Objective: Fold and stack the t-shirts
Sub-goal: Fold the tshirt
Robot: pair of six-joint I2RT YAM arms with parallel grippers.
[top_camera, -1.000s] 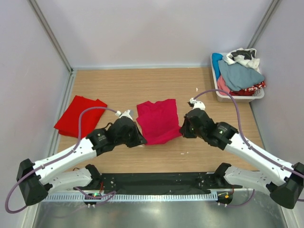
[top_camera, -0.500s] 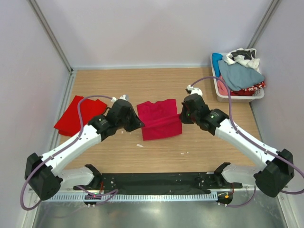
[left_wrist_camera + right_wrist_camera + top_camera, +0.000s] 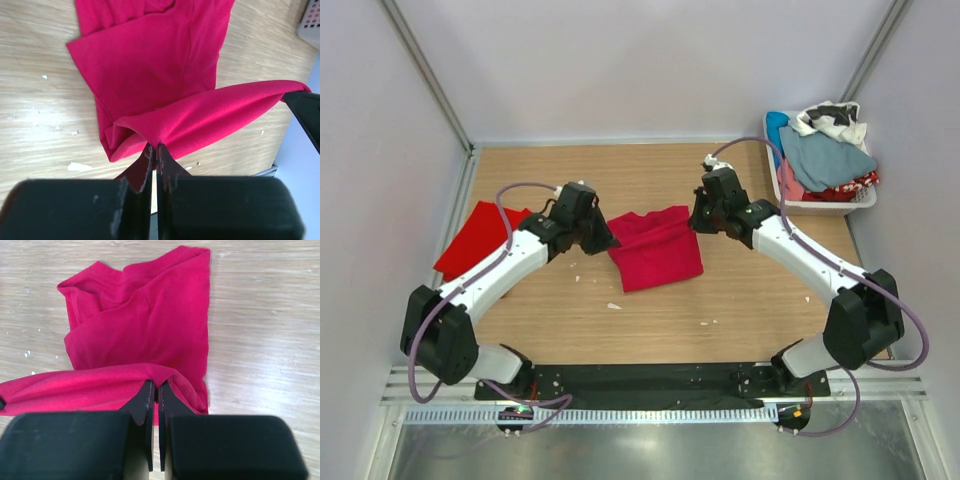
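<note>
Wooden table [image 3: 670, 320] between pale walls. The left gripper [image 3: 154, 150] and right gripper [image 3: 156, 386] are each pinched shut on a lifted edge of the crimson t-shirt [image 3: 655, 255], mid-table. It looks soft and light, best held by its corners. The scarlet t-shirt [image 3: 475, 240] lies at the left edge. A basket [image 3: 817, 208] in the far right corner holds mixed clothes [image 3: 825, 155].

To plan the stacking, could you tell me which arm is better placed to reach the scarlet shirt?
Likely left: the left gripper pinches the crimson shirt on the side nearer the scarlet shirt; the right gripper pinches the opposite side.
</note>
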